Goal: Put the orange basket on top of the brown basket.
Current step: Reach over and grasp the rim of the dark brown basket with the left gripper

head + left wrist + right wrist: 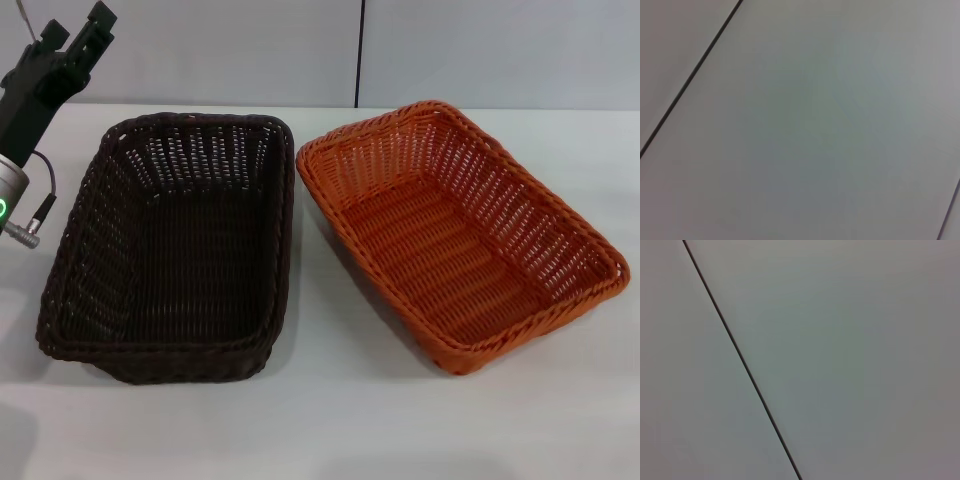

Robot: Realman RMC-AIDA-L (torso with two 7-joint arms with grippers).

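Orange basket (462, 235) sits on the table (330, 420), just right of the brown basket (175, 250), near corners almost touching. My left gripper (72, 45) is raised at far left, holding nothing; jaws apart, how wide unclear. Right gripper unseen.

The orange basket (465, 235) and the brown basket (170, 250) are woven, wicker-like, with openwork sides, braided rims and a slight plastic sheen. The surface (330, 420) under them looks smooth, matt and pale.
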